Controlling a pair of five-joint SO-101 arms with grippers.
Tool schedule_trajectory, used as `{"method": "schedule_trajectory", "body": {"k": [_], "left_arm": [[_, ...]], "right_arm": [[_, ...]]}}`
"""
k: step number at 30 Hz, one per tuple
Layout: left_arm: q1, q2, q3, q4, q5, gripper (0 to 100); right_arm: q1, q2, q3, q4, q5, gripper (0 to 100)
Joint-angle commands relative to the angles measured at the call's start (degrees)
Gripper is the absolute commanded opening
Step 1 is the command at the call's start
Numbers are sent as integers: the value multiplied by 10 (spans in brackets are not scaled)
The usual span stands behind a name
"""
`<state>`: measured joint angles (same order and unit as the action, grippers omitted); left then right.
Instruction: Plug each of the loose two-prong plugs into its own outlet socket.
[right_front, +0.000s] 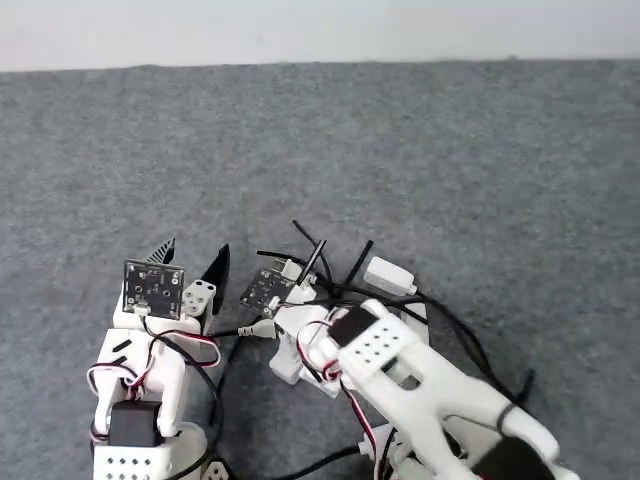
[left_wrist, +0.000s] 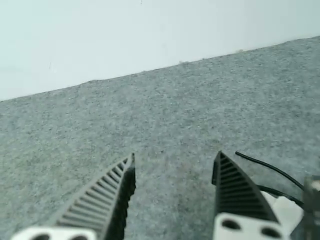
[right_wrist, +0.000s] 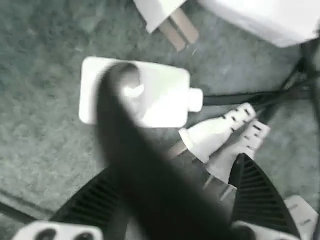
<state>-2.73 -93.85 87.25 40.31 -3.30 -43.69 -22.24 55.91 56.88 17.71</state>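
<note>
My right gripper (right_wrist: 175, 167) hangs open over a white outlet socket block (right_wrist: 135, 92) lying flat on the grey carpet. A thick black cable (right_wrist: 135, 150) crosses close between its fingers. Two white two-prong plugs (right_wrist: 220, 135) lie side by side just beside the block, their prongs towards my gripper. Another white plug (right_wrist: 162, 12) with two prongs lies beyond the block. In the high view the right arm (right_front: 385, 350) leans into the tangle of cables and plugs (right_front: 310, 275). My left gripper (left_wrist: 175, 165) stands open and empty over bare carpet, left of the tangle (right_front: 196, 247).
A white block (right_front: 390, 275) sits at the far right of the tangle, seen also as a white block (right_wrist: 265, 20) in the right wrist view. Black cables (right_front: 470, 345) loop to the right of the right arm. Grey carpet (right_front: 400, 140) stretches to the far wall.
</note>
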Motion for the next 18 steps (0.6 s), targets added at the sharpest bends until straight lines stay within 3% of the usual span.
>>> {"method": "schedule_trajectory", "body": {"k": [1, 10, 15, 18], "left_arm": [[-1, 5, -30, -18, -7, 250], [4, 5, -14, -39, -8, 250], [94, 1, -14, 1, -9, 250], [135, 1, -25, 35, -40, 250]], "right_arm": [[-3, 11, -24, -24, -7, 278], [-3, -31, -19, 22, -10, 278], [21, -80, -18, 47, -82, 278], [53, -131, -17, 86, -84, 278]]}}
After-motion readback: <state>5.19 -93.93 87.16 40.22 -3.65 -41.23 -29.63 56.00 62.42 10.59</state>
